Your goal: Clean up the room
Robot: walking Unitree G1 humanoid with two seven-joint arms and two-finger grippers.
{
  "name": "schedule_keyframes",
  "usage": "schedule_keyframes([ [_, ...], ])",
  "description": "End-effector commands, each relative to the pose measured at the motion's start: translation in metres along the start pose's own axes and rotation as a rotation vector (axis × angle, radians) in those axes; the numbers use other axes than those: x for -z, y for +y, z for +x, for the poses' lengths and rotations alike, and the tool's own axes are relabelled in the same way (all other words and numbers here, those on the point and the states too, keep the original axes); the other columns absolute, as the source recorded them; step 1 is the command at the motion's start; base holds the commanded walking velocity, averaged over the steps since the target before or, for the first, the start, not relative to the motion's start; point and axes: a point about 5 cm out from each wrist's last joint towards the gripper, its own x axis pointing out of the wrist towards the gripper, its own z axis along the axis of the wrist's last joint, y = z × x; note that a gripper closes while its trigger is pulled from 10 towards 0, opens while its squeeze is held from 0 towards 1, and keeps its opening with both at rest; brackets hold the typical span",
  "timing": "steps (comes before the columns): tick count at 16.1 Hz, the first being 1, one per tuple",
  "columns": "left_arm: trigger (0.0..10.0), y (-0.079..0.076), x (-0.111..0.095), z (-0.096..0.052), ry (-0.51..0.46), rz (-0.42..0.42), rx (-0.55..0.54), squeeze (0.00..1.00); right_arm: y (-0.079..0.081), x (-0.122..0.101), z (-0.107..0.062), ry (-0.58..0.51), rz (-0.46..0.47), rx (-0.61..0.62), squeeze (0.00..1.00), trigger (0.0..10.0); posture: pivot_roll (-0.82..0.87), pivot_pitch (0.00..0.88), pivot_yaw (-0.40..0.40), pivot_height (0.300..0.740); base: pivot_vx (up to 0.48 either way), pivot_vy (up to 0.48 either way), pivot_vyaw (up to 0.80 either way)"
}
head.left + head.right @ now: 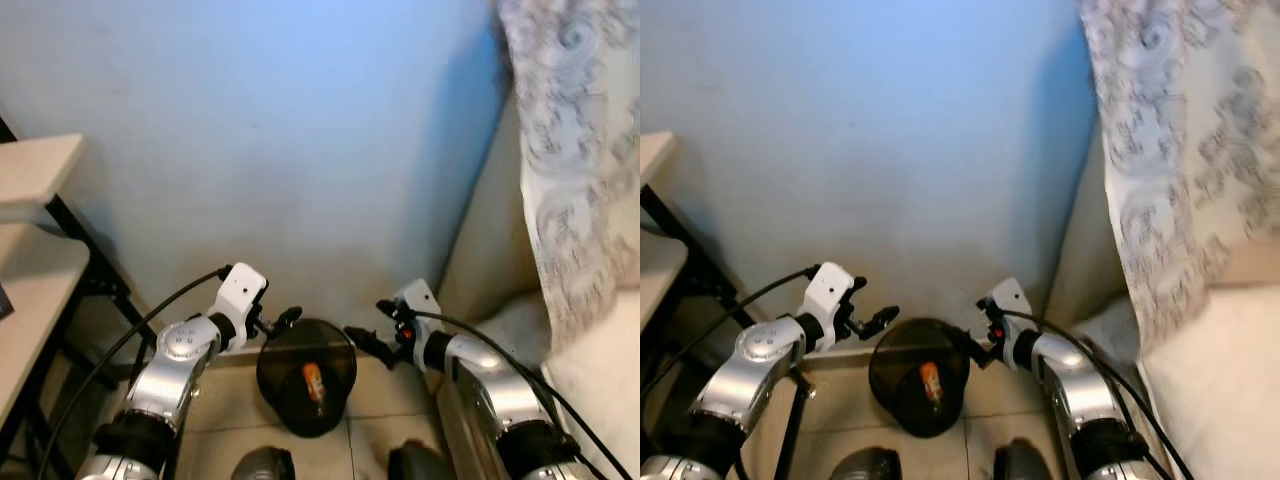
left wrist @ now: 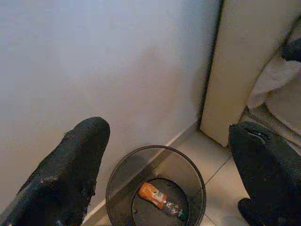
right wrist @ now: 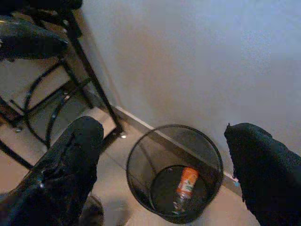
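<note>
A black mesh wastebasket (image 1: pixel 335 395) stands on the tiled floor against the wall, right below my arms. An orange-labelled bottle (image 1: pixel 313 382) lies at its bottom, also seen in the wrist views as bottle (image 2: pixel 158 197) and bottle (image 3: pixel 186 182). My left gripper (image 1: pixel 278 322) hovers over the basket's left rim, open and holding nothing. Opposite it, my right gripper (image 1: pixel 370 335) hangs above the right rim, open too and empty. Both wrist views look down between spread fingers (image 2: pixel 70 174) into the basket (image 3: pixel 141 188).
A pale blue wall rises just behind the basket. A black-framed shelf unit (image 1: pixel 40 260) with light boards stands at the left. A beige panel (image 1: pixel 490 250), white bedding (image 1: pixel 600 380) and a patterned curtain (image 1: pixel 580 150) close off the right. My feet (image 1: pixel 262 465) stand by the basket.
</note>
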Motion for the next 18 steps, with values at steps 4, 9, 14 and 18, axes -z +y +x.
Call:
schedule_keyframes([
  [4,10.0,0.004,-0.003,-0.002,-0.013,0.018,-0.025,0.00,-0.010,-0.011,0.004,-0.072,-0.038,0.160,0.00,10.0,-0.05,0.000,0.107,0.649,0.000,0.061,0.00],
  [9,10.0,0.004,-0.003,-0.001,-0.016,0.019,-0.027,0.00,-0.010,-0.023,0.011,-0.141,0.046,0.145,0.00,10.0,-0.05,0.000,0.106,0.689,0.000,0.000,0.00],
  [14,10.0,0.005,-0.004,-0.001,-0.018,0.020,-0.031,0.00,-0.009,-0.024,0.012,-0.145,0.043,0.134,0.00,10.0,-0.05,0.000,0.109,0.738,0.000,0.000,0.00],
  [18,10.0,0.008,-0.006,-0.001,-0.022,0.018,-0.041,0.00,-0.011,-0.026,0.012,-0.146,0.036,0.129,0.00,10.0,-0.05,0.000,0.108,0.740,0.000,0.000,0.00],
])
